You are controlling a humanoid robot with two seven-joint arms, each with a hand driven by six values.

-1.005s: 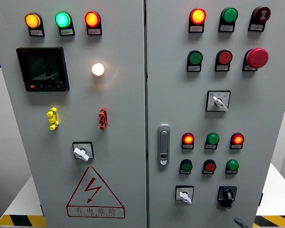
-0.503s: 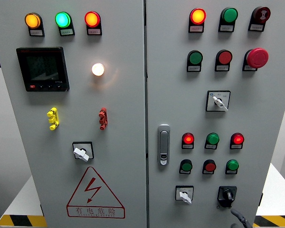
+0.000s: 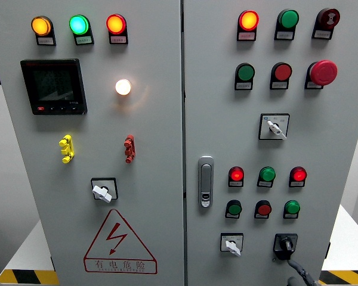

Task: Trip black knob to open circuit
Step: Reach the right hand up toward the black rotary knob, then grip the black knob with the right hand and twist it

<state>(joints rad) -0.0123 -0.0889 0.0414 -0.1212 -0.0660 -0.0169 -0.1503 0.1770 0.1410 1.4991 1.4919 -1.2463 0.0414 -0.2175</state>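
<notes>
Black knob (image 3: pixel 284 244) at lower right of the control panel (image 3: pixel 167 149); right robot hand (image 3: pixel 297 271) just below it, finger spread indiscernible. Grip the knob squarely and turn without slipping.

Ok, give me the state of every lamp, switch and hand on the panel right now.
black knob: not yet gripped
right hand: fingertip just below the knob; grip unclear
amber lamp: lit
green lamp: lit
white lamp: lit
meter display: dark
white selector beside the knob: pointing lower right
door handle: flush
left hand: not visible
</notes>
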